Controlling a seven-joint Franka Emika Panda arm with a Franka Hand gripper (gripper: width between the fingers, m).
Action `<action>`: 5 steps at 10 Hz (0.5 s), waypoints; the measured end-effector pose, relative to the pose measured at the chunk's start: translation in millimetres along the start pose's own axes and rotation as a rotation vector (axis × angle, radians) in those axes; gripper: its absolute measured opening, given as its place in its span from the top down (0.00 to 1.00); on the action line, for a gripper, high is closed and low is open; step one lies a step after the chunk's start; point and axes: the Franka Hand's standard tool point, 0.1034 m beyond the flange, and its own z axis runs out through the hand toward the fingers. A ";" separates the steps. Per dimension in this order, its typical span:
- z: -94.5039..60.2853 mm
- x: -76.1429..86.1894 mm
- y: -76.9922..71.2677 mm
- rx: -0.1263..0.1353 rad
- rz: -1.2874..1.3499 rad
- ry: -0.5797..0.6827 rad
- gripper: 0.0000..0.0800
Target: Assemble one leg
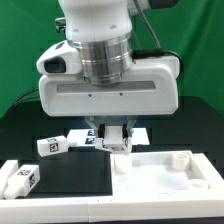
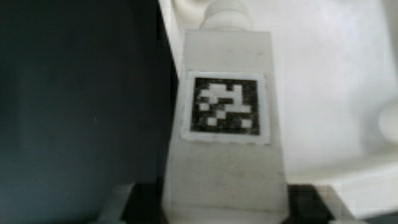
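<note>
Your gripper (image 1: 112, 134) clamps the leg (image 2: 226, 110) over a corner of the tray (image 1: 160, 186). You apparently have yet to seat it.

Below me the black table (image 1: 70, 185) runs back to a green backdrop (image 1: 15, 40). On the exterior view's right lies a large white tray (image 1: 160, 188), a short round stub (image 1: 180, 157) upright at its far corner. The marker board (image 1: 78, 137) lies farther back
</note>
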 end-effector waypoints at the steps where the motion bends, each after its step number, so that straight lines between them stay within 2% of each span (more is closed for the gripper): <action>1: 0.8 -3.7 -3.7 0.000 -0.002 0.033 0.64; 2: -4.0 -10.9 -31.1 -0.025 0.036 0.178 0.64; 3: -8.3 -31.6 -62.4 -0.010 0.010 0.259 0.64; 4: -16.6 -44.6 -86.5 -0.007 -0.013 0.319 0.64; 5: -26.0 -47.9 -101.3 0.003 -0.063 0.420 0.64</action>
